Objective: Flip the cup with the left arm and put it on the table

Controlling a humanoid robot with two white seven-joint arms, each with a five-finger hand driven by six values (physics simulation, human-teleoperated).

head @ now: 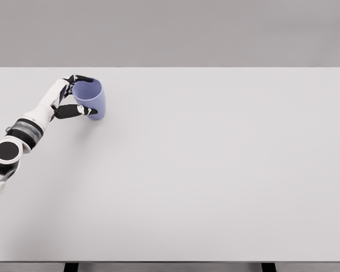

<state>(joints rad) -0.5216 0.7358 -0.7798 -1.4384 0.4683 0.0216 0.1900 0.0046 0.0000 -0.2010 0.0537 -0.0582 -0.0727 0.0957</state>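
Item: our left hand (68,96), at ten o'clock, fingers wrapped around the lavender cup (90,100), mouth up on the white table (215,170). We should ease it flat before letting go. Cup: smooth, tapered, matte, handleless. Table: plain, matte, rectangular.
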